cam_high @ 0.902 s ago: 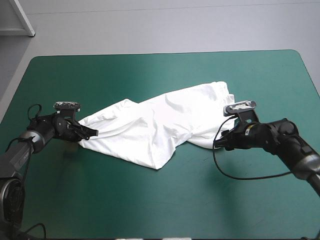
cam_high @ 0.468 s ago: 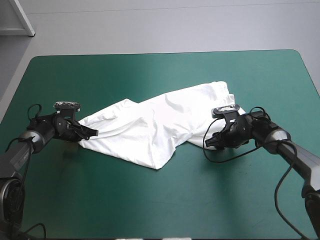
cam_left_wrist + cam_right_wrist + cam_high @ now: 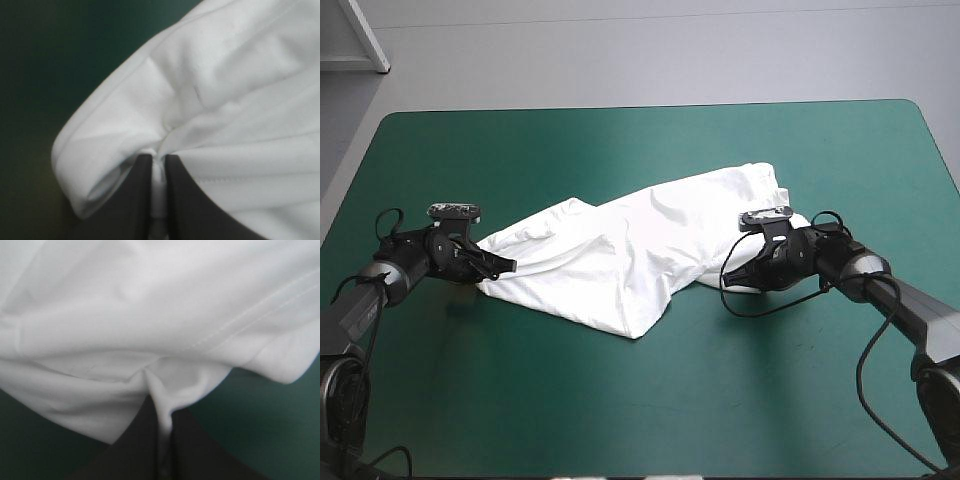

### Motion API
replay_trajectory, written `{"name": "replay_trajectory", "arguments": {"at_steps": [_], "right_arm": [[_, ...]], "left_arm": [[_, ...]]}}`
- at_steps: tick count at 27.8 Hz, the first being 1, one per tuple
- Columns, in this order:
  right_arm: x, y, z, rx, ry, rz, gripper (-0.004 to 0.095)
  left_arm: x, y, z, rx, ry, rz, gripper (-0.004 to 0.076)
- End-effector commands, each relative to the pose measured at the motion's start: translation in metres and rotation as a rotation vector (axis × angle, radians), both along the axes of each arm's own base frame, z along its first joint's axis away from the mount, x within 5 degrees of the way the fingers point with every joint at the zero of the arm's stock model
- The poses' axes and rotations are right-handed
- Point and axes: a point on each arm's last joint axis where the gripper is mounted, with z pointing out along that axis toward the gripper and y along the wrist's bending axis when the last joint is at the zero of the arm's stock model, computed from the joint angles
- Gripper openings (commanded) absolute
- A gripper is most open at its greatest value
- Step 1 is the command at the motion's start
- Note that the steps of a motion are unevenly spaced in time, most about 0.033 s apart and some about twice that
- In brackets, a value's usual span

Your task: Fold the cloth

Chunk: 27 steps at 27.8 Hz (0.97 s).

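Lying rumpled across the teal-green surface (image 3: 620, 150): T-shirt (image 3: 630, 260) | left hand (image 3: 505, 266) pinching its left end | right hand (image 3: 733, 283) pinching its right edge

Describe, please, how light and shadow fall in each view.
High view: even light, a paler sheen on the teal-green cover toward its far edge, a thin soft shadow under the near edge of the T-shirt. Left wrist view: the cover beside the T-shirt is almost dark. Right wrist view: the T-shirt is bright, shaded mainly in the folds at the right gripper.
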Motion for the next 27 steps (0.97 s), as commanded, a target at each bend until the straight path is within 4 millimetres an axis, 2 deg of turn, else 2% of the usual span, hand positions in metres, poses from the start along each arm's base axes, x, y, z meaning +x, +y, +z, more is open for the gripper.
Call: {"name": "replay_trajectory", "arguments": {"at_steps": [1,3,6,9,15,18,23,24,25,26,27], "right_arm": [[0.002,0.001,0.023,0.029,-0.106,0.004,-0.0017],[0.000,0.000,0.036,0.038,-0.138,0.009,-0.0017],[-0.006,-0.002,0.073,0.069,-0.236,0.014,-0.0017],[-0.013,-0.005,0.122,0.096,-0.372,0.022,-0.0017],[-0.038,-0.015,0.226,0.147,-0.640,0.031,-0.0017],[-0.054,-0.020,0.271,0.168,-0.739,0.039,-0.0017],[-0.086,-0.030,0.339,0.202,-0.910,0.053,-0.0017],[-0.101,-0.035,0.364,0.218,-0.989,0.055,-0.0017],[-0.107,-0.037,0.373,0.225,-1.015,0.054,-0.0017],[-0.124,-0.043,0.394,0.245,-1.087,0.052,-0.0017],[-0.132,-0.045,0.404,0.258,-1.122,0.052,-0.0017]], "left_arm": [[0.002,-0.002,0.019,-0.018,-0.045,0.006,0.0020],[0.002,-0.002,0.034,-0.016,-0.071,0.000,0.0019],[0.002,-0.002,0.068,-0.017,-0.140,-0.008,0.0019],[-0.001,-0.003,0.111,-0.015,-0.243,-0.015,0.0019],[-0.024,-0.005,0.215,-0.012,-0.487,-0.034,0.0019],[-0.044,-0.006,0.266,-0.008,-0.602,-0.045,0.0019],[-0.090,-0.008,0.352,-0.006,-0.863,-0.059,0.0019],[-0.110,-0.010,0.379,-0.016,-0.969,-0.068,0.0019],[-0.122,-0.012,0.393,-0.021,-1.027,-0.080,0.0019],[-0.140,-0.014,0.414,-0.014,-1.119,-0.107,0.0019],[-0.150,-0.015,0.424,-0.017,-1.166,-0.120,0.0019]]}}
